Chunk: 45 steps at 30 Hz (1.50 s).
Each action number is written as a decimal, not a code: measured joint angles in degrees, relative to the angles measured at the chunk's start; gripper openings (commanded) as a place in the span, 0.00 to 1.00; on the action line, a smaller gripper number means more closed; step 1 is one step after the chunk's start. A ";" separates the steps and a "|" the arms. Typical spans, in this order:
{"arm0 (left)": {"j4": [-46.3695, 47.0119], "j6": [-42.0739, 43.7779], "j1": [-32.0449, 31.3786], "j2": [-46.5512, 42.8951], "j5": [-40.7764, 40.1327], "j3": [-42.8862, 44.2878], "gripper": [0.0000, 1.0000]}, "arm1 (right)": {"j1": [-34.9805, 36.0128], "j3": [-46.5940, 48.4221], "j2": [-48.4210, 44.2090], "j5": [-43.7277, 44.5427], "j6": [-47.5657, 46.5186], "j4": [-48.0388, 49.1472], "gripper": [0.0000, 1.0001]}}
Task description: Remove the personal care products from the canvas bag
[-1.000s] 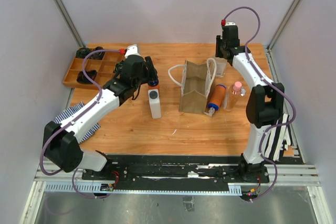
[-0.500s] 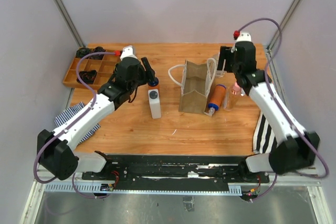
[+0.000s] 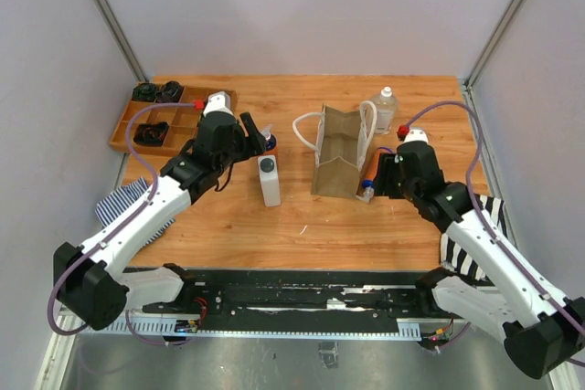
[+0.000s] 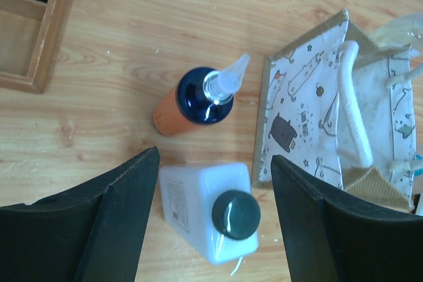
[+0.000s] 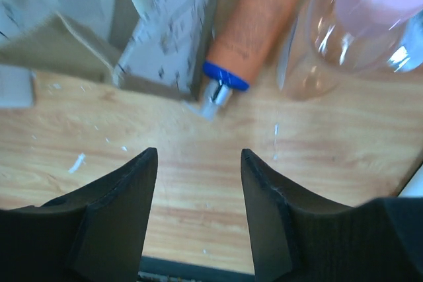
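Right gripper (image 5: 198,153) spread, empty, low over table at 5 o'clock of canvas bag (image 3: 338,148). Left gripper (image 4: 215,156) spread, empty, above white dark-capped bottle (image 4: 208,212). Lying blue-and-orange bottle (image 5: 254,28) just beside bag's right side, long axis 1–7 o'clock, nozzle toward 7. Pink-capped bottle (image 5: 370,11) at its 3 o'clock. Upright blue-and-orange bottle (image 4: 182,104) at 12 o'clock of dark-capped bottle. Right arm has swung back from far edge; white-capped bottle (image 3: 386,109) now stands free at bag's 1 o'clock.

Wore white shells along the left arm (image 3: 151,203) and right arm (image 3: 489,242), broken by black joint housings. Trailed a looping purple cable (image 3: 448,102), red-tipped just behind the left gripper (image 4: 215,163) and right gripper (image 5: 198,156). Ended in matte black, wedge-shaped fingers (image 4: 99,229).
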 measured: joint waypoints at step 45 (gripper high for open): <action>-11.43 -4.09 -1.03 -14.91 3.41 -15.65 0.76 | 0.26 -7.76 26.34 -4.02 3.23 11.41 0.68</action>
